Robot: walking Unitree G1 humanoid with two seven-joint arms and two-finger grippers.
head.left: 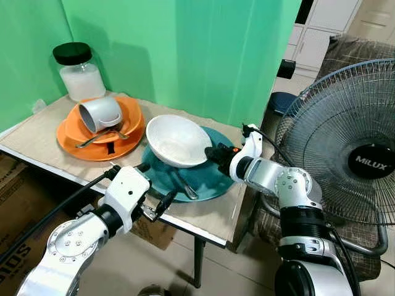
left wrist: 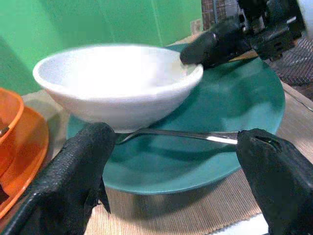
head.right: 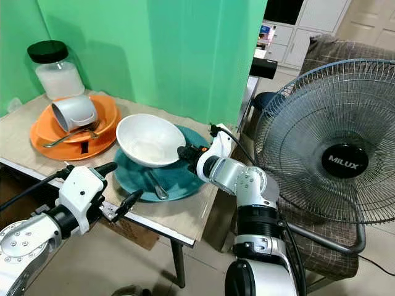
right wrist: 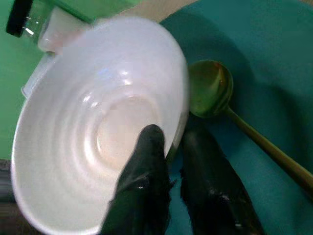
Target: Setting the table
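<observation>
A white bowl [head.left: 177,139] is tilted above the teal plate [head.left: 211,176], and my right gripper [head.left: 212,152] is shut on its rim, one finger inside and one outside [right wrist: 146,161]. A metal spoon [head.left: 185,187] lies on the teal plate, partly under the bowl [left wrist: 117,81]. My left gripper [head.left: 162,203] stands open at the table's front edge, just short of the teal plate [left wrist: 234,103], with the spoon's handle [left wrist: 195,134] between its fingers' line of sight. Farther left an orange plate [head.left: 102,132] carries an orange bowl, a tipped white mug [head.left: 99,114] and cutlery.
A glass jar with a black lid [head.left: 77,71] stands at the back left of the table [head.left: 37,139]. A large standing fan [head.left: 352,142] is close on the right. Green cloth hangs behind the table. A cardboard box [head.left: 15,203] sits under it on the left.
</observation>
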